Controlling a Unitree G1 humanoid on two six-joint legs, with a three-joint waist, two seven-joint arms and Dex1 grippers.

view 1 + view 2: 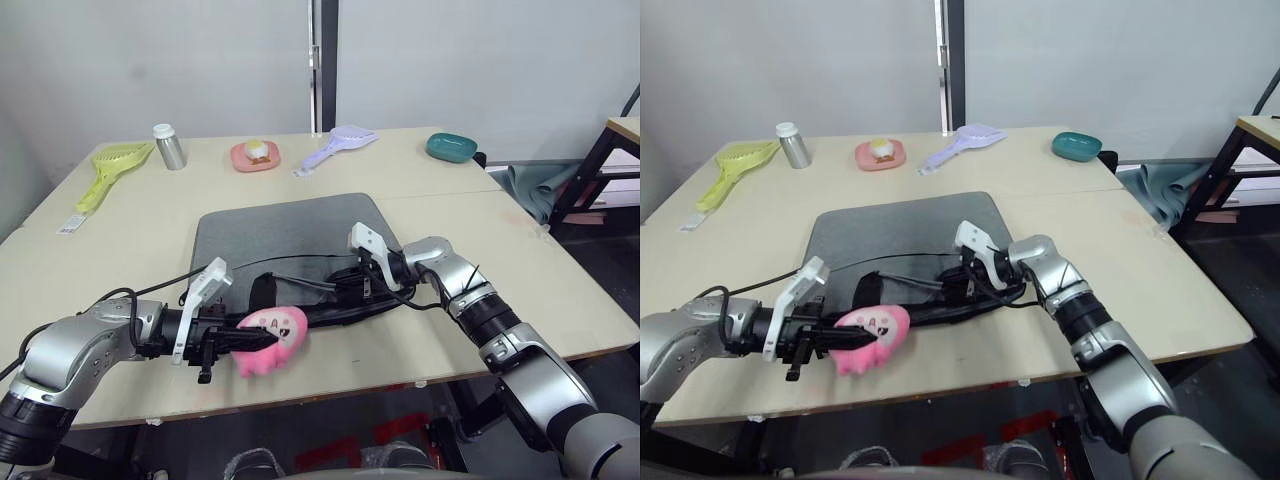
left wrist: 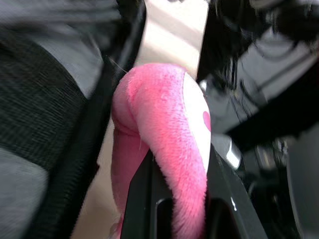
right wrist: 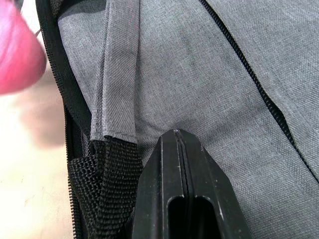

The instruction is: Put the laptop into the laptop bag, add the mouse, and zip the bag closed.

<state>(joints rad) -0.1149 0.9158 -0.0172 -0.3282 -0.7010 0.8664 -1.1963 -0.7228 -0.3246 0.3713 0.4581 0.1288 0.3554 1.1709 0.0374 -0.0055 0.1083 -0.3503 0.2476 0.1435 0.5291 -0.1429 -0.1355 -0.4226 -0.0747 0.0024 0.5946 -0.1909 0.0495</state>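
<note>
Found the laptop bag [image 1: 285,235] flat at the table's [image 1: 560,290] centre, black straps along its near edge. Noted the left gripper [image 1: 232,347] clamped on a pink plush toy [image 1: 270,337], just off the bag's near edge. Observed the right gripper [image 3: 180,149] pressed together with nothing between, tips against the grey fabric beside a strap.

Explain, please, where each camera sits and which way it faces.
Left and right eye views: on the head, looking down at the beige table; both arms show.
Left wrist view: along the left gripper, jaws shut on the round pink plush toy.
Right wrist view: along the shut right gripper over the flat grey fabric laptop bag.
All views share toy and bag.
</note>
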